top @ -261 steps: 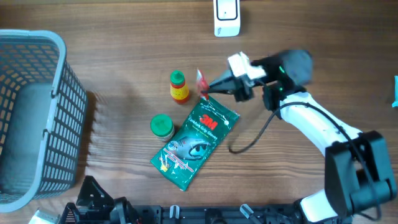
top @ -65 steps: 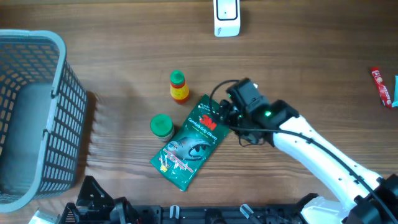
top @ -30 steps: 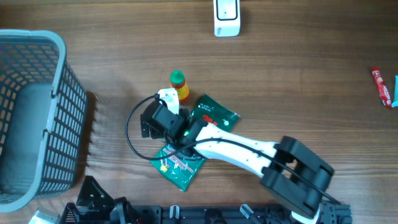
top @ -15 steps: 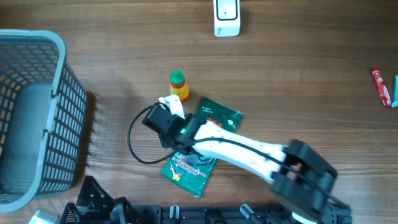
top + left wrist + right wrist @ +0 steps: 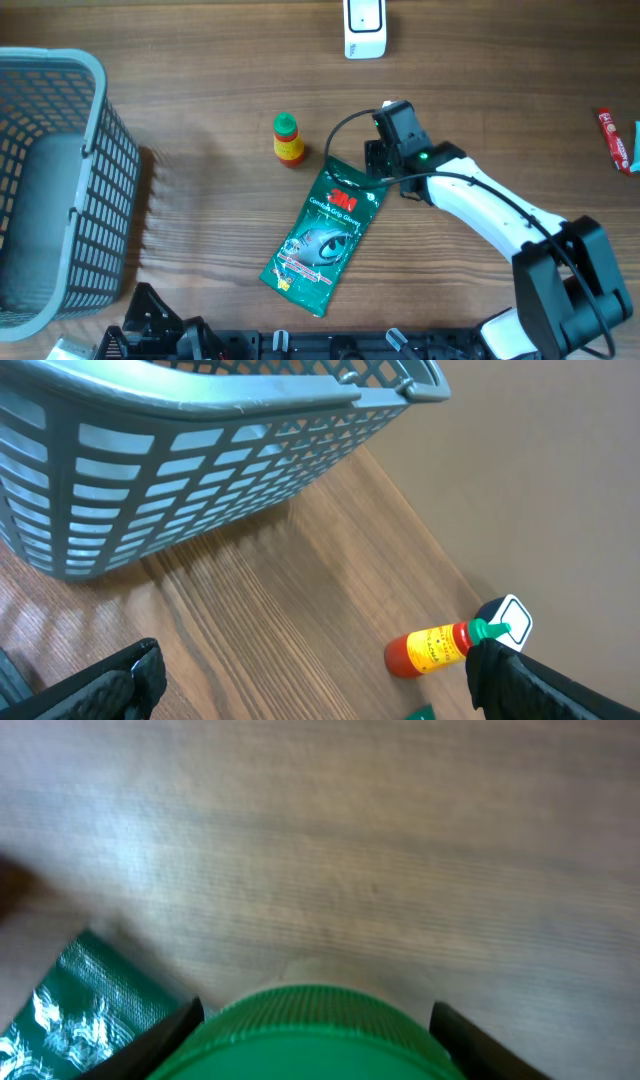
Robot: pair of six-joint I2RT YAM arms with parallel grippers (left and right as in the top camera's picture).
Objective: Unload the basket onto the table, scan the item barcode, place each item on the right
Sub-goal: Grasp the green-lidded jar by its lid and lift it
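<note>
A green ribbed jar lid (image 5: 310, 1030) fills the bottom of the right wrist view, and my right gripper (image 5: 318, 1020) is shut on it, one dark finger on each side. From overhead that gripper (image 5: 385, 162) hangs over the top edge of the green 3M packet (image 5: 325, 235), hiding the jar beneath it. The white scanner (image 5: 365, 28) stands at the table's far edge. My left gripper (image 5: 320, 682) is open over bare wood, holding nothing, with the sauce bottle (image 5: 440, 647) well beyond its right finger.
A grey mesh basket (image 5: 60, 190) takes up the left side and shows close in the left wrist view (image 5: 200, 450). The red and yellow sauce bottle (image 5: 287, 139) stands left of the packet. A red wrapped item (image 5: 612, 138) lies at the right edge.
My right gripper closed on the green jar at the left of the packet and carried it up and to the right. The packet slid and turned slightly. The left gripper stayed still.
</note>
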